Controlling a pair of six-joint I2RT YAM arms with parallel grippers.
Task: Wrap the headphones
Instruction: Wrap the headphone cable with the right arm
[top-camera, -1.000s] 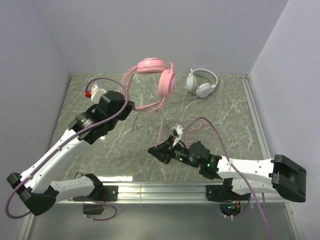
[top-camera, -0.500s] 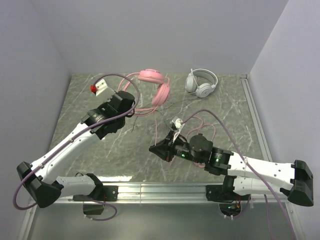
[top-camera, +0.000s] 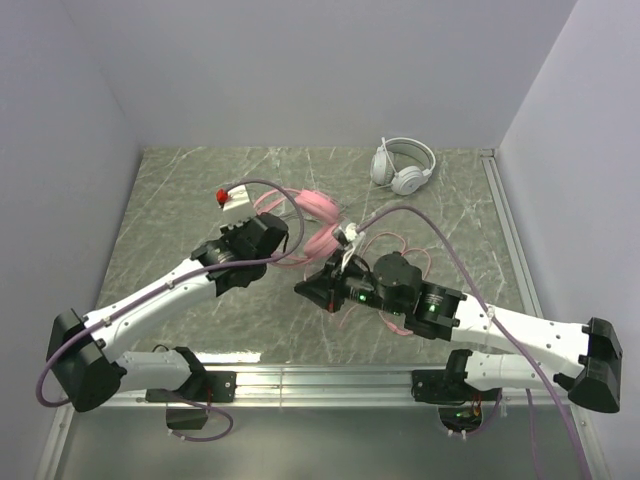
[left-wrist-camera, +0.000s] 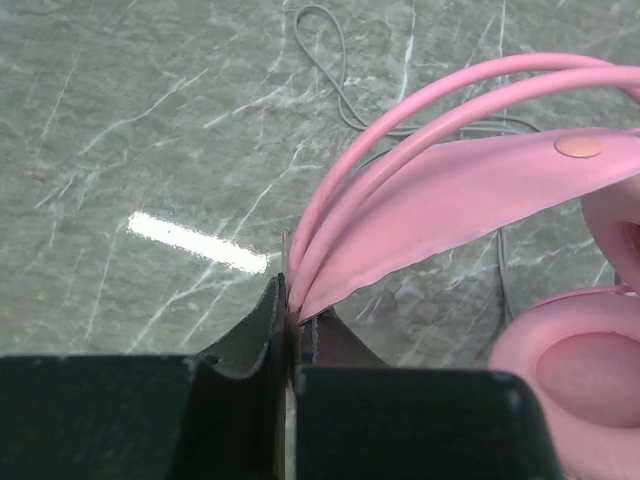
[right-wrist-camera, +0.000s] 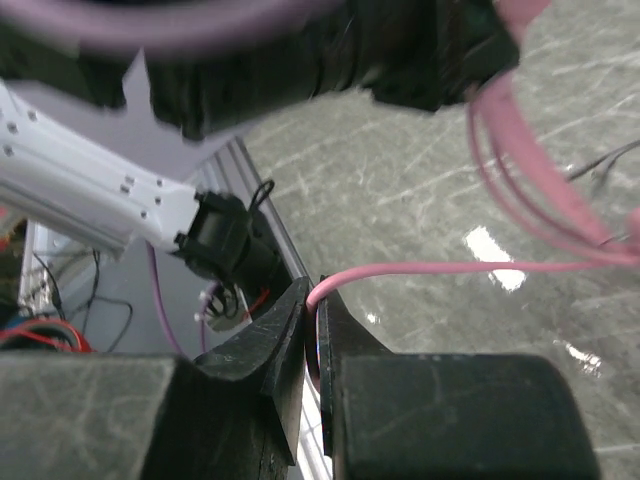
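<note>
Clamping the pink headset by its band, left hand; right hand pinched tight on the pink cable.

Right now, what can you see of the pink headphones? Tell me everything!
The headphones are all pink: a smooth, plastic-looking headband under two thin hoops, plus round padded ear cups. They're in the middle of the table. The left gripper is shut on the headband's end; the right gripper is shut on their thin pink cable, which loops loosely nearby.
</note>
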